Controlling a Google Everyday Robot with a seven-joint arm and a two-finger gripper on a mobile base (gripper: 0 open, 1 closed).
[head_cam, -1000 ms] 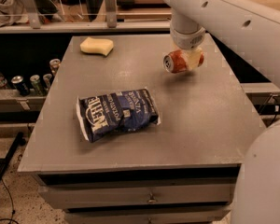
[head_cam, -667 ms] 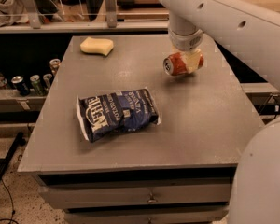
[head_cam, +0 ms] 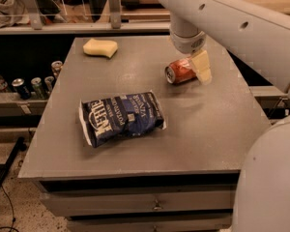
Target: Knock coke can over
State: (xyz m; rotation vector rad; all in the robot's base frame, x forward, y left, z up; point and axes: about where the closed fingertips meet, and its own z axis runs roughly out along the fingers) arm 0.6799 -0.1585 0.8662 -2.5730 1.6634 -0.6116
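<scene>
Since a second ago the coke can [head_cam: 180, 72] has slid a little toward the near-left of the table [head_cam: 150, 161] and settled lower, and the arm above it has swung slightly to the left. The can now lies on its side toward the far right of the tabletop, its silver top facing left toward the sponge side. The gripper [head_cam: 200, 67] hangs from the white arm right against the can's right end, touching it or just beside it. It stands wide open, and has no hold on the can.

As I judge it, the job is as good as done: the can is down, not upright. What seems left is for the gripper to draw clear so the can rests on its own, without rolling.

The blue Kettle chip bag [head_cam: 122, 116] lies flat nearer the front, well apart from the can. The yellow sponge [head_cam: 100, 47] sits at the far left corner, and a row of other cans [head_cam: 36, 83] stands on the low shelf off the table's left edge.
</scene>
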